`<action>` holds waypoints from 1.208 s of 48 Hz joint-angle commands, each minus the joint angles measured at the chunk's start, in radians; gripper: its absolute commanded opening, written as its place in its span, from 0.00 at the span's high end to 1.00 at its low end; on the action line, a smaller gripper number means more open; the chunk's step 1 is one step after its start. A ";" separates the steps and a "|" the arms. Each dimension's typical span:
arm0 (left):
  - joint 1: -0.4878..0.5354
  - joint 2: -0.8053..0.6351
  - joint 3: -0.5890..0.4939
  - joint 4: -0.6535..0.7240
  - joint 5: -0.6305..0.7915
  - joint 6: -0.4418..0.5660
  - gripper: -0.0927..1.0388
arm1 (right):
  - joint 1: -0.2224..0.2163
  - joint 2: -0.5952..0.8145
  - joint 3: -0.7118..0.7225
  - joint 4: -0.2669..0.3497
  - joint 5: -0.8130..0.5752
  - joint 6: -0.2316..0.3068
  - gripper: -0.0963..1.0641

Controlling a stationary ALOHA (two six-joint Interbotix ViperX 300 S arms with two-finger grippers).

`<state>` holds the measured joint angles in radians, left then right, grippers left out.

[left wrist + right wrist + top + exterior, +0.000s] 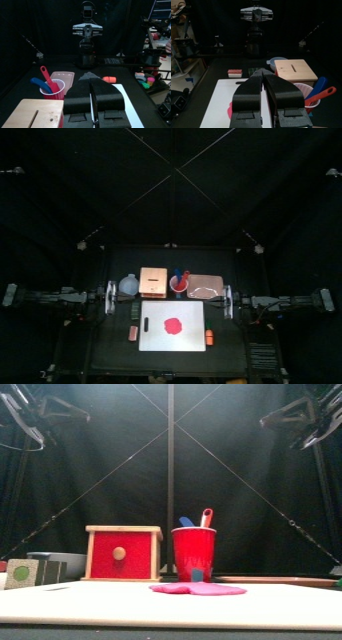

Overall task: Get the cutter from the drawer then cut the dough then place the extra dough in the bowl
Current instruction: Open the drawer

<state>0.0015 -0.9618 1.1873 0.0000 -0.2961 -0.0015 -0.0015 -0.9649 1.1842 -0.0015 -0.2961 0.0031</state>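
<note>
Table, black and small, carries everything, and nothing on it looks started: my reading is that the first step, fetching the cutter, is yet to open. On its near middle lies the white rectangular cutting board. Beyond the board's far edge stands the pale wooden box, its red drawer front facing near and closed flush. The cutter is nowhere in view, so presumably it is inside. Right of the box, past the cup, sits the flat pink tray; left of the box is the blue-grey two-handled bowl. Between box and tray stands the red plastic cup. The flat red dough disc lies in the middle of the board, uncut. The left claw and right claw hang high at their own sides, both clenched and grasping nothing. Next, one claw would need to release, descend to the drawer's small round knob and pull it toward the near edge.
</note>
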 commanded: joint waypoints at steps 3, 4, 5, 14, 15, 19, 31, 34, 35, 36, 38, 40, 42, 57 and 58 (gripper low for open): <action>-0.006 0.104 -0.032 -0.143 -0.064 -0.012 0.92 | -0.021 0.043 -0.058 -0.003 -0.006 0.005 0.89; -0.006 0.115 -0.034 -0.164 -0.077 -0.014 0.92 | -0.025 0.052 -0.069 -0.003 -0.006 0.005 0.89; -0.006 0.126 -0.035 -0.186 -0.089 -0.012 0.92 | -0.028 0.060 -0.080 -0.003 -0.006 0.005 0.89; -0.012 0.219 -0.040 -0.397 -0.201 -0.014 0.92 | -0.094 0.196 -0.213 -0.005 -0.003 0.006 0.89; -0.018 0.225 -0.038 -0.419 -0.210 -0.012 0.92 | -0.101 0.215 -0.227 -0.003 -0.002 0.006 0.89; -0.048 0.255 -0.035 -0.508 -0.242 -0.015 0.92 | -0.141 0.305 -0.295 -0.005 0.000 0.003 0.89; -0.252 0.390 -0.055 -0.792 -0.408 -0.049 0.92 | -0.213 0.569 -0.505 -0.044 0.051 0.003 0.89; -0.305 0.448 -0.067 -0.893 -0.462 -0.066 0.91 | -0.219 0.632 -0.548 -0.061 0.074 0.003 0.89; -0.319 0.463 -0.072 -0.920 -0.476 -0.069 0.91 | -0.222 0.652 -0.561 -0.066 0.083 0.003 0.89; -0.333 0.480 -0.077 -0.946 -0.488 -0.072 0.91 | -0.225 0.672 -0.574 -0.071 0.092 0.003 0.89; -0.360 0.512 -0.084 -0.994 -0.508 -0.077 0.91 | -0.233 0.713 -0.606 -0.077 0.112 0.003 0.89; -0.390 0.549 -0.097 -1.045 -0.528 -0.078 0.91 | -0.239 0.747 -0.630 -0.077 0.126 0.003 0.89; -0.411 0.581 -0.109 -1.077 -0.540 -0.083 0.91 | -0.242 0.781 -0.657 -0.077 0.138 0.003 0.89; -0.443 0.836 -0.196 -1.246 -0.594 -0.198 0.91 | -0.255 1.015 -0.868 -0.077 0.305 0.000 0.89; -0.445 0.850 -0.196 -1.253 -0.595 -0.216 0.91 | -0.256 1.026 -0.888 -0.077 0.330 0.000 0.89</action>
<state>-0.4372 -0.1503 1.0170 -1.2318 -0.8774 -0.1902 -0.2485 0.0506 0.3866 -0.0798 -0.0291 0.0031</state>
